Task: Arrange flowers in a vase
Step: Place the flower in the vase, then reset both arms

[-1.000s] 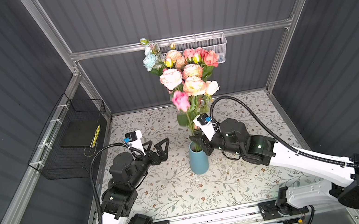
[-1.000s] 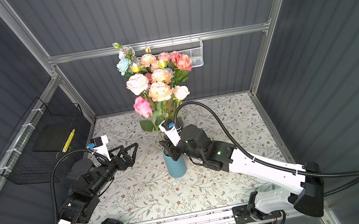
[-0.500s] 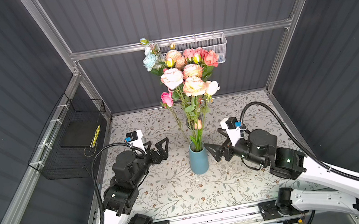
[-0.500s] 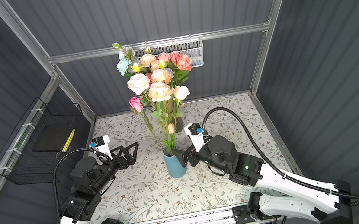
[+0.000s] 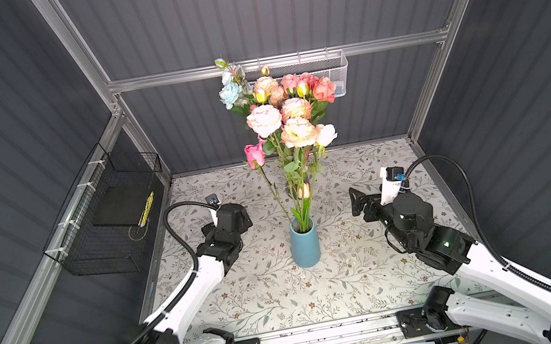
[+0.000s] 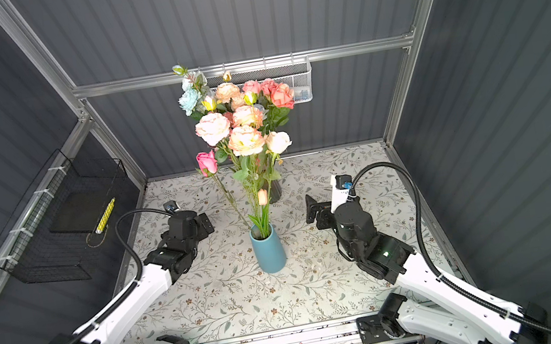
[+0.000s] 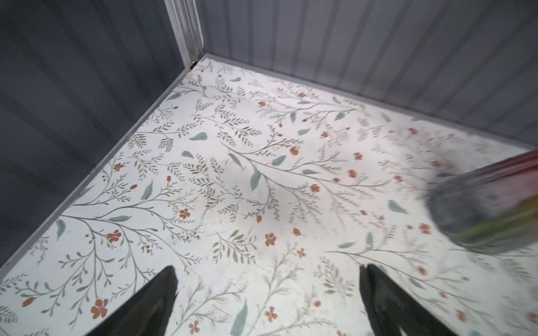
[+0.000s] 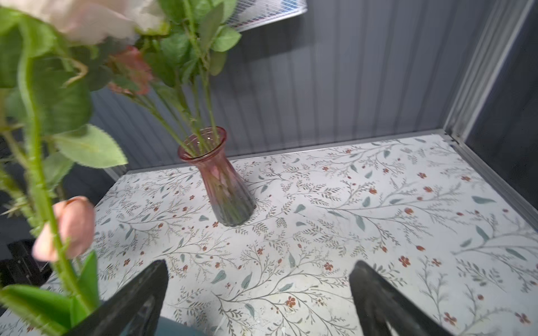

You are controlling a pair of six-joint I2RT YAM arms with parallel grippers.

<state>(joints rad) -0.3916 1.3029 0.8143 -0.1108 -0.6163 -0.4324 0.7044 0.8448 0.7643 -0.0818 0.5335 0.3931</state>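
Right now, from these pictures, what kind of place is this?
Most likely a robot test cell, not a home: grey ribbed wall panels on an aluminium frame enclose a table, and the left arm and right arm stand on a rail at its front.

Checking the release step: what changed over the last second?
Right claw let go of the pink rose at the blue vase and pulled back to its own side, now open. The rose tipped toward the left arm's side. Left claw turned toward the back corner, open throughout. Blue vase, pink vase and other flowers stayed put.
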